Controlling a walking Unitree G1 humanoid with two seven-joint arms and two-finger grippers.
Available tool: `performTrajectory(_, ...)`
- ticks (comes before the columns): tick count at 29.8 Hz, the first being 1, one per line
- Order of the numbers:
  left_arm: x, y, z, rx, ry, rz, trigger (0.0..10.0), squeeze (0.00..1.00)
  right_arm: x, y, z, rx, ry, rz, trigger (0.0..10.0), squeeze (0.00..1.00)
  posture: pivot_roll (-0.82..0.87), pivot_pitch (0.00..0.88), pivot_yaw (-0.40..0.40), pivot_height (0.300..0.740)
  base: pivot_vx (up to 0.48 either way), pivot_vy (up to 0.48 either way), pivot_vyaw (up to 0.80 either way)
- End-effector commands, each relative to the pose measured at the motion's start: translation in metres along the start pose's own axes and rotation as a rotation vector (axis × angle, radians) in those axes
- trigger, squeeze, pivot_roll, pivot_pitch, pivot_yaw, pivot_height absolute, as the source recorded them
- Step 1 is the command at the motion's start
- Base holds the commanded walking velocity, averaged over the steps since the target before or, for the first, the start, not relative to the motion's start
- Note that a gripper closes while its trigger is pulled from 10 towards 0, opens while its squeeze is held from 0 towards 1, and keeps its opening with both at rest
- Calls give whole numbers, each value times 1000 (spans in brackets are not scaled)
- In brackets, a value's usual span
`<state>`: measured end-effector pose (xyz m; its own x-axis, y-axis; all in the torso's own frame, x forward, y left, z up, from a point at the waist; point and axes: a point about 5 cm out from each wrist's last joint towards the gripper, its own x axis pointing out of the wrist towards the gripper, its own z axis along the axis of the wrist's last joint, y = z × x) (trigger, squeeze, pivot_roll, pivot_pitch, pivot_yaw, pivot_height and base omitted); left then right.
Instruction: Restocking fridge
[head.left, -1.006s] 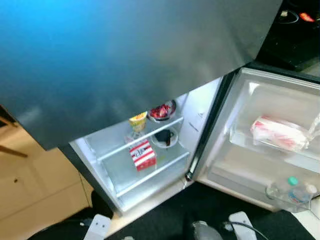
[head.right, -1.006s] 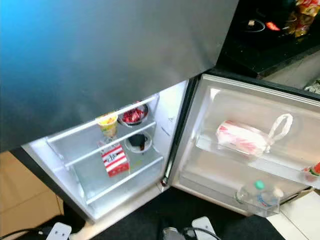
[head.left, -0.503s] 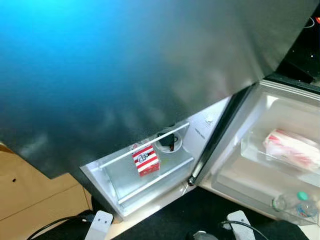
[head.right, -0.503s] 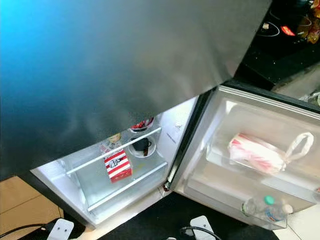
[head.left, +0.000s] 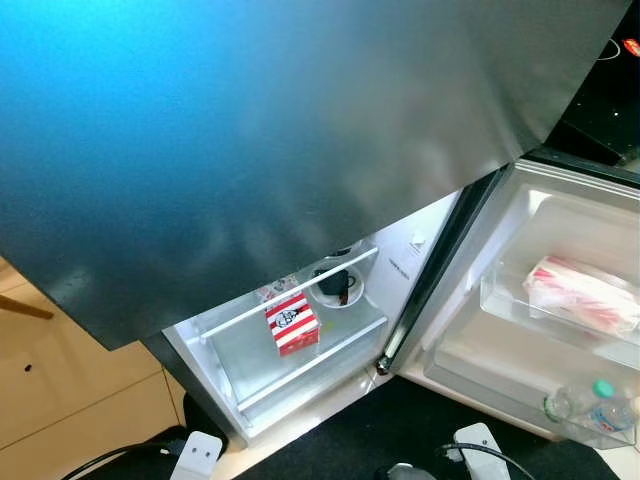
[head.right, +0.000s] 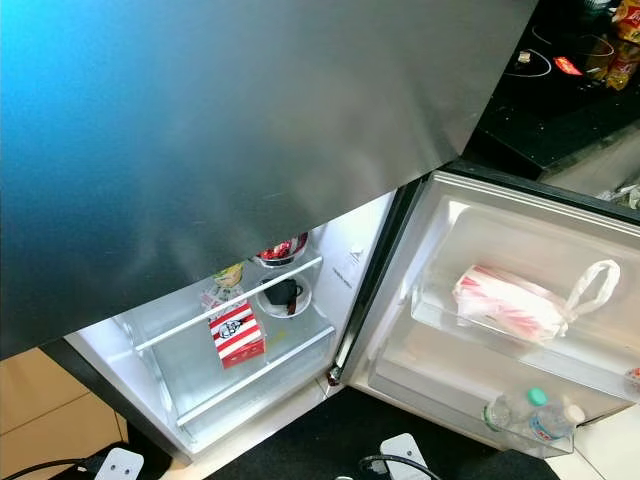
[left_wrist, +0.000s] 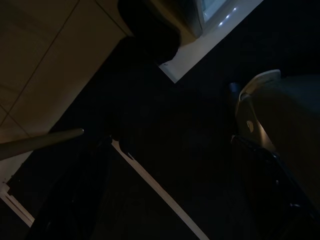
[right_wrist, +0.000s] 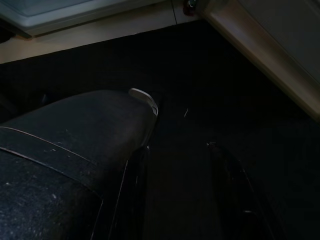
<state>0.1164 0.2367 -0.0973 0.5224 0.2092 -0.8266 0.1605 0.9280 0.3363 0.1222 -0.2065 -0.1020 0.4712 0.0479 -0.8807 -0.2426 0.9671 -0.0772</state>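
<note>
The fridge's lower compartment (head.left: 300, 375) stands open and lit under the big dark upper door (head.left: 280, 130). On its glass shelf sits a red-and-white striped box (head.left: 292, 322), with a bowl holding something black (head.right: 283, 293) behind it. Higher up are a yellow cup (head.right: 228, 274) and a bowl of red things (head.right: 281, 248). The open door (head.right: 480, 250) on the right carries a red-and-white bag (head.right: 510, 303) and a water bottle (head.right: 530, 413). My right gripper (right_wrist: 177, 147) hangs low over the black mat, open and holding nothing. My left arm hangs idle in the dark.
A black mat (head.left: 340, 440) lies before the fridge, with the white parts of my arms above it. Tiled floor (head.left: 60, 400) lies to the left. A dark counter (head.right: 570, 70) with small items stands behind the door at the top right.
The camera has shifted, so the dark upper door now hides more of the upper shelf. The fridge's contents and the door have not moved.
</note>
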Motion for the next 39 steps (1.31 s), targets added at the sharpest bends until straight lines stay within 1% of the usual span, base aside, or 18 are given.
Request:
performTrajectory(1, -2, 1, -7, 5, 26, -6, 10000, 0, -1, 1, -4, 4, 12, -1, 10000, 0, -56, 69, -50, 740, 0, 0, 0)
performTrajectory(14, -1, -4, -3, 13, 13, -25, 10000, 0, -1, 0, -4, 7, 10, 0, 10000, 0, -59, 68, -50, 740, 0, 0, 0)
performTrajectory(22, -3, 2, -12, 20, 33, -20, 10000, 0, -1, 0, -5, 5, 10, 0, 10000, 0, -62, 68, -49, 740, 0, 0, 0)
performTrajectory(29, -2, 2, -10, 24, 32, -19, 10000, 0, -1, -1, -5, 4, 12, -3, 10000, 0, -69, 69, -50, 740, 0, 0, 0)
performTrajectory(33, -1, -3, -6, 25, 25, -26, 10000, 0, -3, -5, -9, 1, 19, -11, 10000, 0, -72, 71, -52, 740, 0, 0, 0)
performTrajectory(39, -1, -5, -6, 24, 24, -28, 10000, 0, -4, -7, -10, -1, 23, -15, 10000, 0, -77, 70, -52, 740, 0, 0, 0)
